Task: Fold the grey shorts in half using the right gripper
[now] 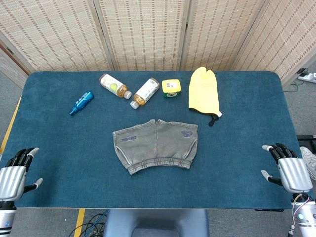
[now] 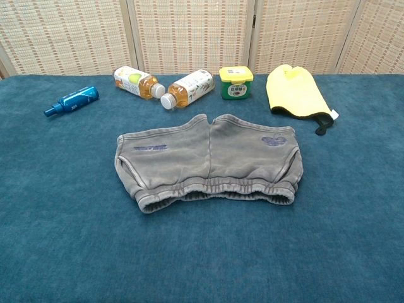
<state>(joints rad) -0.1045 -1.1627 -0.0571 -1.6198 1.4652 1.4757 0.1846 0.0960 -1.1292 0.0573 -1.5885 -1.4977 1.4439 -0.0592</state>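
Grey shorts (image 1: 155,146): spread flat near the middle of the blue table (image 1: 237,163), waistband toward the near edge, leg openings toward the far side; not yet folded.
Fabric: soft, light and limp by the look; likely to sag and drag when lifted, unlikely to slip on the napped cloth surface; nothing fragile.
Where to take hold: right side seam or right leg hem (image 2: 287,142), judged best for carrying across onto the left half; elastic waistband corner at near right gives a thicker, firmer pinch.
Right hand (image 1: 286,170): at the near right corner of the table, well apart from the shorts, fingers spread and holding nothing.
Left hand (image 1: 17,170): at the near left edge, fingers apart, empty, well away from the fabric.
Far row: blue bottle (image 1: 81,102) at far left, two drink bottles (image 1: 131,90) lying on their sides, a small yellow-lidded jar (image 1: 171,88), a yellow mitt (image 1: 205,90) at far right.
Closest neighbours: nearer drink bottle and black loop of the mitt, near the leg hems but not touching.
Open room: bare table right of the shorts for the approach, bare table left of them for the fold to land, bare strip along the near edge.
Risk: a high, far-swinging lift could brush the bottles; a low carry from right to left seems safer.
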